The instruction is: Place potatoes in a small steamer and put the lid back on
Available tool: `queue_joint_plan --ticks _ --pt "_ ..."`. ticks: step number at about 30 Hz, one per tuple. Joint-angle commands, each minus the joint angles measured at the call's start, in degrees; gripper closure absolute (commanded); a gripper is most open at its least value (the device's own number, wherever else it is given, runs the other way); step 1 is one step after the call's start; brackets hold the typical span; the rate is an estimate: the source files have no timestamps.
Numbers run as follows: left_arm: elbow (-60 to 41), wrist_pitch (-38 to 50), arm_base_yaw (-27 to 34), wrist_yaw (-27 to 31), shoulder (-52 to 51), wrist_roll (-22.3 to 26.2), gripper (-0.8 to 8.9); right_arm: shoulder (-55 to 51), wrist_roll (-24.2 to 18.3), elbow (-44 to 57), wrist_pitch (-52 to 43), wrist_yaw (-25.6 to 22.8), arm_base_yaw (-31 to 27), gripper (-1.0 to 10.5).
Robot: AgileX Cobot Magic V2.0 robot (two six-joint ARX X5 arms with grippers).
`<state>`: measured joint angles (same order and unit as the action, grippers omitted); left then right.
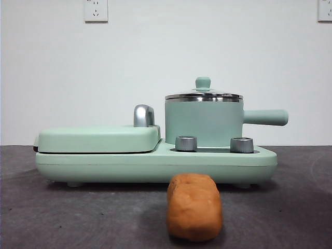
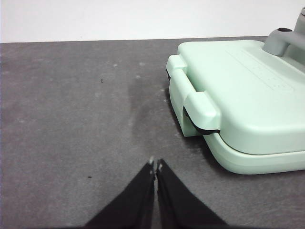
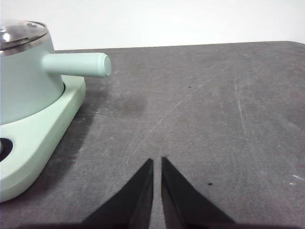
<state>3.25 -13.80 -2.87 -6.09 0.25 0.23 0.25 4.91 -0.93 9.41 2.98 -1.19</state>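
The orange-brown potato [image 1: 194,206] lies on the dark table in front of the appliance, near the camera. The mint-green small steamer [image 1: 204,123] stands on the right half of the appliance base, its side handle [image 1: 265,117] pointing right. The glass lid [image 1: 203,95] with its mint knob sits on the steamer. The steamer also shows in the right wrist view [image 3: 24,76]. My left gripper [image 2: 156,167] is shut and empty over bare table beside the griddle. My right gripper [image 3: 157,162] is shut and empty over bare table beside the steamer's handle. Neither gripper shows in the front view.
A flat mint-green hinged griddle [image 1: 98,138] with a chrome handle [image 1: 143,115] fills the left half of the base [image 1: 155,165]; it also shows in the left wrist view [image 2: 243,95]. Two steel knobs [image 1: 186,143] sit at the base's front. A white wall stands behind.
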Motion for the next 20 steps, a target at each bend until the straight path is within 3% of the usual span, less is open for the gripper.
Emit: queue_joint_plan --ticks 1,3,6,11,16,20 --pt "-1.0 0.0 0.0 -0.1 -0.1 -5.0 8.03 0.0 0.3 0.3 -0.6 0.0 -0.1 9.2" --pt "-1.0 0.1 0.0 -0.1 -0.1 -8.8 8.03 0.0 0.8 0.3 -0.6 0.0 -0.1 9.2" --pt "-1.0 0.2 0.0 -0.1 -0.1 -10.5 8.03 0.0 3.0 0.3 -1.2 0.2 -0.1 9.2" --pt "-0.7 2.7 -0.5 -0.4 0.0 -14.9 8.03 0.0 9.3 -0.8 -2.4 6.4 0.0 9.2" --pt "3.1 3.4 -2.1 -0.6 0.9 -15.3 8.03 0.1 14.5 -5.5 0.6 6.3 0.0 9.2" --pt "9.0 2.6 -3.2 -0.6 5.0 -18.3 8.03 2.1 17.8 -12.9 5.3 6.3 0.0 9.2"
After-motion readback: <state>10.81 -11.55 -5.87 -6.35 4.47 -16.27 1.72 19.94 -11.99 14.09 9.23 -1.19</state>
